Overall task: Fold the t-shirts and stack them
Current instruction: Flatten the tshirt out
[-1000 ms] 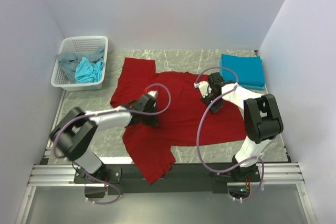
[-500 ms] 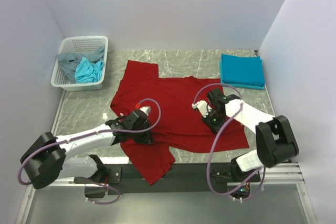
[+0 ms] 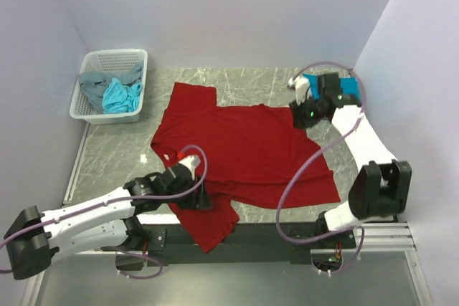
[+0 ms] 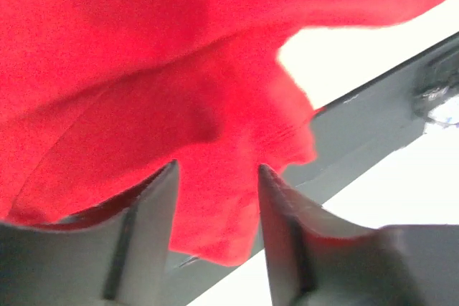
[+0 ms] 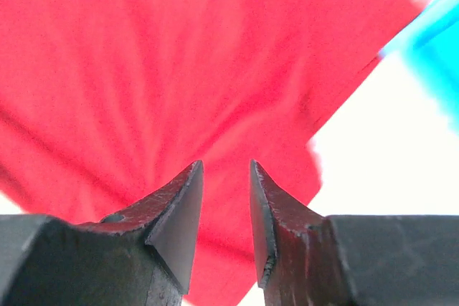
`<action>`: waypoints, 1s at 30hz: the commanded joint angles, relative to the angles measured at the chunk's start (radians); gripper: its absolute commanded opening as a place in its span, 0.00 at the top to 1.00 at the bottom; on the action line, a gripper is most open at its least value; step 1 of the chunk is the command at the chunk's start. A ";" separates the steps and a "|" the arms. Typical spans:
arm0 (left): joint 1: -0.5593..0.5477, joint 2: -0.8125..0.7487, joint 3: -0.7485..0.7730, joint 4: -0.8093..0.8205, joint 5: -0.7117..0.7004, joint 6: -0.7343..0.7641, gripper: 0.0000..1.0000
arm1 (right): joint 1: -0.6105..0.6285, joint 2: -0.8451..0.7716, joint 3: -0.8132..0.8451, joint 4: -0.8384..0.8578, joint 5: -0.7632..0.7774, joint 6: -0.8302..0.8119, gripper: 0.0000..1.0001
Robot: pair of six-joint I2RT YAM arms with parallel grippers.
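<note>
Left gripper point(image 4: 216, 171): fingers parted, nothing pinched, with the near sleeve of the dark red t-shirt point(image 3: 244, 148) showing in the gap where it droops over the table's front edge. Right gripper point(image 5: 224, 168): fingers a little apart and empty, hovering above the shirt's far right corner, just beside the folded teal-blue t-shirt point(image 5: 437, 41). The red shirt lies spread, mostly flat, across the middle of the marble-patterned table point(image 3: 115, 148). It is judged light, limp and quick to wrinkle. It will sag from any single hold, so it is best pinched at a hem, sleeve edge or shoulder seam, with both grippers on matching corners to keep the fold line straight. The white mesh basket point(image 3: 115, 53) stands at the far left and holds a crumpled grey t-shirt point(image 3: 92, 84) and a light turquoise t-shirt point(image 3: 120, 97). Count: four t-shirts (one spread, one folded, two in the basket), one basket, two grippers.
</note>
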 commanded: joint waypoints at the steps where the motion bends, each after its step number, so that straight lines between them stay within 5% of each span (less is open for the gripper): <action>1: 0.002 -0.042 0.135 0.001 -0.123 0.061 0.39 | -0.044 0.105 0.114 0.019 -0.202 0.044 0.60; 2: 0.007 -0.032 0.171 0.024 -0.160 0.089 0.30 | -0.042 0.128 0.118 0.036 -0.212 0.053 0.60; 5: 0.080 0.127 0.263 0.081 -0.136 0.202 0.29 | -0.041 0.222 0.098 0.118 -0.154 0.119 0.60; 14: 0.295 0.730 0.578 0.170 -0.042 0.374 0.55 | 0.004 0.411 0.095 0.192 0.148 0.158 0.67; 17: 0.297 0.797 0.583 0.159 -0.043 0.371 0.61 | 0.033 0.432 0.090 0.163 0.177 0.141 0.72; 22: 0.295 0.704 0.415 0.150 -0.043 0.310 0.63 | 0.067 0.437 0.066 0.090 0.162 0.113 0.76; 30: 0.291 0.293 0.062 0.190 0.038 0.125 0.64 | 0.122 0.425 -0.012 -0.001 0.109 0.080 0.80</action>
